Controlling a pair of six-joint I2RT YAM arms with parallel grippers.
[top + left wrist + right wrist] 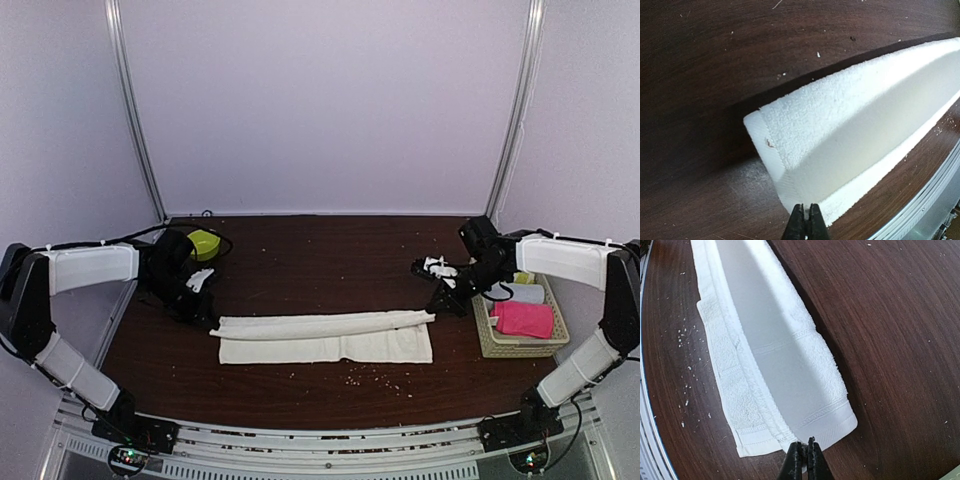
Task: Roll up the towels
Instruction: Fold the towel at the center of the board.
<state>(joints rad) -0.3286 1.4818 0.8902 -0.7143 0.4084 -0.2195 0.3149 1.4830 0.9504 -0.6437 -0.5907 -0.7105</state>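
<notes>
The cream towel (325,338) lies stretched left to right across the middle of the dark table, with its far long edge raised and folded over toward the front. In the left wrist view, my left gripper (806,206) is shut on the towel's (850,130) left end, cloth pinched between the tips. My right gripper (805,442) is shut on the right end of the towel (775,355), at the hemmed corner. From the top camera, the left gripper (198,300) and right gripper (447,295) sit at the towel's two ends. The pink towel (522,318) lies in a basket.
A woven basket (495,345) stands at the right edge, with a pale roll (527,293) behind the pink towel. A yellow-green bowl (204,243) sits at the back left behind the left arm. Crumbs (375,375) dot the table in front of the towel.
</notes>
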